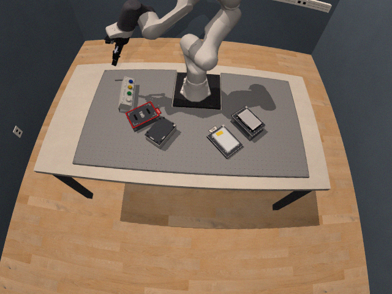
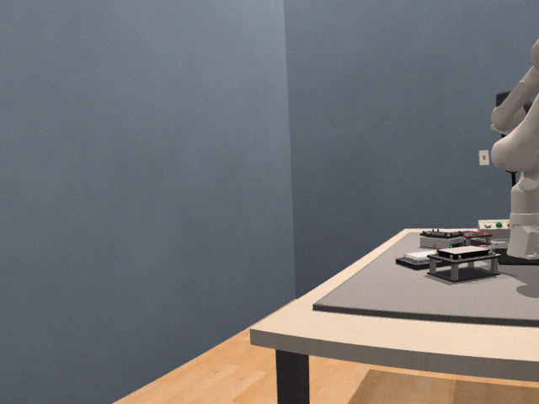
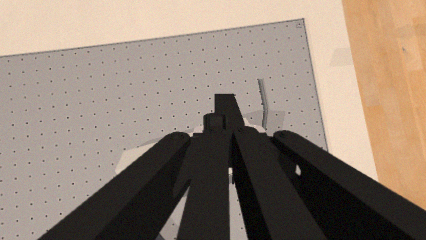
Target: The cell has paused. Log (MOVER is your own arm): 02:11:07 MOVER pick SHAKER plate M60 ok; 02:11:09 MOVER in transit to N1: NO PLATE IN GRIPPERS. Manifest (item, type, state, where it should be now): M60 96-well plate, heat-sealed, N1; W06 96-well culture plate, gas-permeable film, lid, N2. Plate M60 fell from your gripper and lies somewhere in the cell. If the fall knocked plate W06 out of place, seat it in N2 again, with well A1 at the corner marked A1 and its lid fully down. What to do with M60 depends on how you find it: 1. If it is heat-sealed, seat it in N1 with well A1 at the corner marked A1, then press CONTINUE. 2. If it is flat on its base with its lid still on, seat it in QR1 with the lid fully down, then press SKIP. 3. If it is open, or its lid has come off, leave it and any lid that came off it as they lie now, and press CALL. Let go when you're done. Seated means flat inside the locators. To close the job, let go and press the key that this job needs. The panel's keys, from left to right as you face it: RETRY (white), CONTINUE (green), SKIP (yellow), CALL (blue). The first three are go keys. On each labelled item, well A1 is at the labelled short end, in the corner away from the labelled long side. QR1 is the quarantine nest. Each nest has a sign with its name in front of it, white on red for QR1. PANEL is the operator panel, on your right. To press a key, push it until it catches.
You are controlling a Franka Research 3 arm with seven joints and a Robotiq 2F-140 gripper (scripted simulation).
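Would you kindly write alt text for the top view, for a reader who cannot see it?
A robot arm holds its closed gripper beyond the blue-key end of a four-key panel. On the grey mat stand a red-edged QR1 nest, a dark-topped device and two nests bearing pale-topped plates.
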